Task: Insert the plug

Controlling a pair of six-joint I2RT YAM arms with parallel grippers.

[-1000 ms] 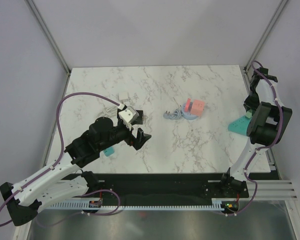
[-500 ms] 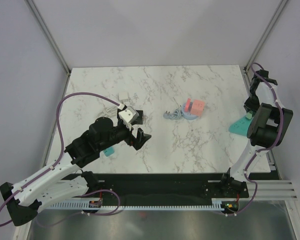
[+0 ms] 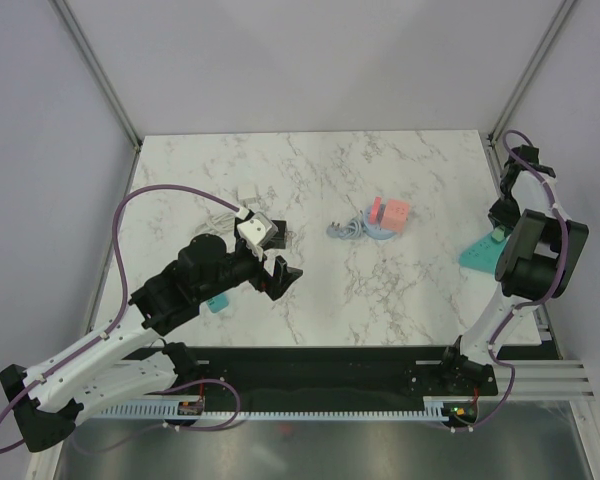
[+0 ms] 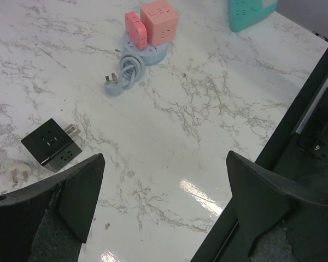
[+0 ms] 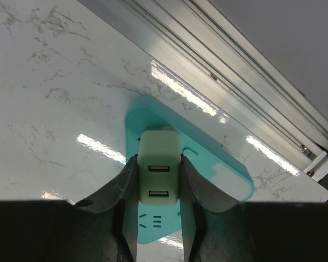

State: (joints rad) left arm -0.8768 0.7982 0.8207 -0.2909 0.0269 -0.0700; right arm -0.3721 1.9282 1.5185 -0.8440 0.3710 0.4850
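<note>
Judging how far along this is, where would you put it?

Late, I'd say. The right gripper (image 5: 158, 164) is clamped on the charger (image 5: 159, 174), one finger on each flank, and it hangs right at the power strip (image 5: 216, 177) by the table's (image 4: 218, 109) right edge.

Is the charger seated?

I cannot tell. Its back end meets the strip's face, but the prongs are hidden. If they are not fully home, what remains is the last push and then letting go.

And the other arm?

The left gripper (image 4: 165, 174) hangs over the left-centre of the table with its fingers spread wide and nothing between them. It has no part in this.

What is the charger like?

It is a small pale green block, smooth and hard-looking, with rounded corners and two flat slots stacked on the face toward the camera.

And the strip?

It is glossy teal plastic, flat, with rounded corners. One set of slotted holes shows on it between the fingers, below the charger.

What about the surface under it?

That is white marble pattern with grey veins, polished enough to mirror the lights. A ribbed metal rail runs along its edge.

Anything else on the table?

A matte black cube socket (image 4: 50, 145) lies near the left gripper. Further off, two pink cube sockets (image 4: 153, 22) sit on a pale blue round base, with a coiled cord (image 4: 123, 76) beside them.
</note>
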